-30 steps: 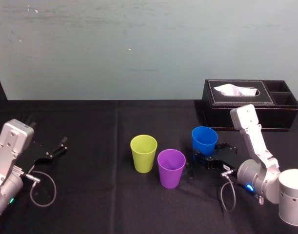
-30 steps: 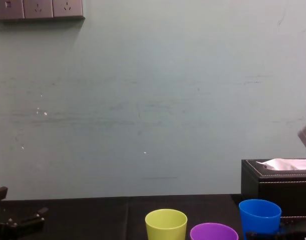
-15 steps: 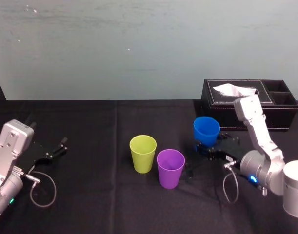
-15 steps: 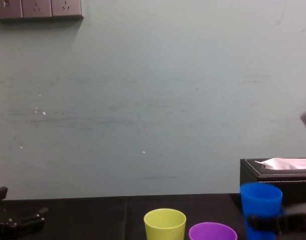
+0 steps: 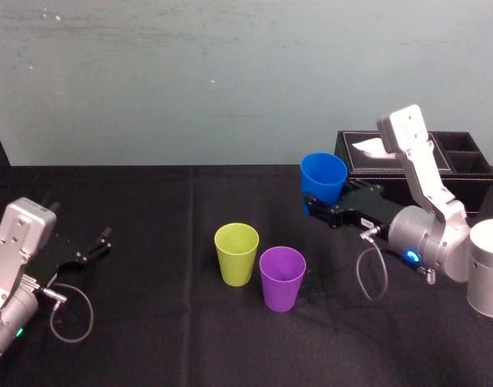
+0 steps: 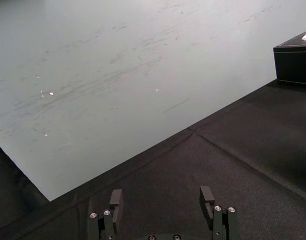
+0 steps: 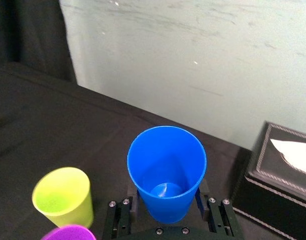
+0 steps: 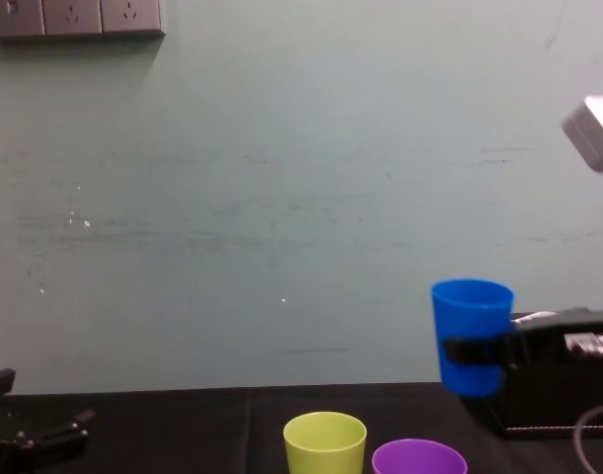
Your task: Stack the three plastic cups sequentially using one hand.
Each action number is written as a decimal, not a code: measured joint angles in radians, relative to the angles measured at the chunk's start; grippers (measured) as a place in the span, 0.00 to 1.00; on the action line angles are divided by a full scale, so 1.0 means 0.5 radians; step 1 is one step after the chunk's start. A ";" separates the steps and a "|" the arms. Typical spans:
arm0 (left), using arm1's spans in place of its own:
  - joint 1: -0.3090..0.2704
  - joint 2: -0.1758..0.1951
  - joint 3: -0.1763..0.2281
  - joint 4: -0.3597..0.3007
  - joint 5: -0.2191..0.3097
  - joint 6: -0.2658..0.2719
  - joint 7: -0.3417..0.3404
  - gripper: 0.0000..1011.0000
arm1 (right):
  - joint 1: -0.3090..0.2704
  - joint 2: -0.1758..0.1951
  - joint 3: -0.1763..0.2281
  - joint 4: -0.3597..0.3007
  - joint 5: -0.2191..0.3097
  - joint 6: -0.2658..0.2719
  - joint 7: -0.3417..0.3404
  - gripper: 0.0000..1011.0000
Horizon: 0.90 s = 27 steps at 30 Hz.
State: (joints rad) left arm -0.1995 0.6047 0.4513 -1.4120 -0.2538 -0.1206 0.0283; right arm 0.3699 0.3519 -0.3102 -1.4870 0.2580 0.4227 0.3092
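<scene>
My right gripper is shut on the blue cup and holds it upright in the air, well above the black table. From the chest the blue cup hangs clear of the cloth with the right gripper clamped round its lower half. In the right wrist view the blue cup sits between the right gripper's fingers. The yellow-green cup and the purple cup stand side by side on the table, below and left of the blue one. My left gripper rests open at the far left.
A black tissue box stands at the back right, just behind my right arm. A loose cable loop hangs by the left arm. Wall sockets sit high on the pale wall.
The right gripper has lifted the blue cup off the table, up and a little to the left. The yellow-green and purple cups and the left arm have stayed still.
</scene>
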 joint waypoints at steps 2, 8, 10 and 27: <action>0.000 0.000 0.000 0.000 0.000 0.000 0.000 0.99 | 0.029 -0.010 -0.014 -0.008 0.003 0.024 0.017 0.68; 0.000 0.000 0.000 0.000 0.000 0.000 0.000 0.99 | 0.107 -0.043 -0.073 -0.029 0.021 0.072 0.072 0.68; 0.000 0.000 0.000 0.000 0.000 0.000 0.000 0.99 | 0.122 -0.050 -0.087 -0.033 0.026 0.080 0.082 0.69; 0.000 0.000 0.000 0.000 0.000 0.000 0.000 0.99 | 0.197 -0.097 -0.277 -0.020 0.090 0.136 0.164 0.68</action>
State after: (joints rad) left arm -0.1996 0.6047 0.4513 -1.4120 -0.2539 -0.1206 0.0283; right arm 0.4685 0.3032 -0.4488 -1.4972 0.3032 0.4906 0.3910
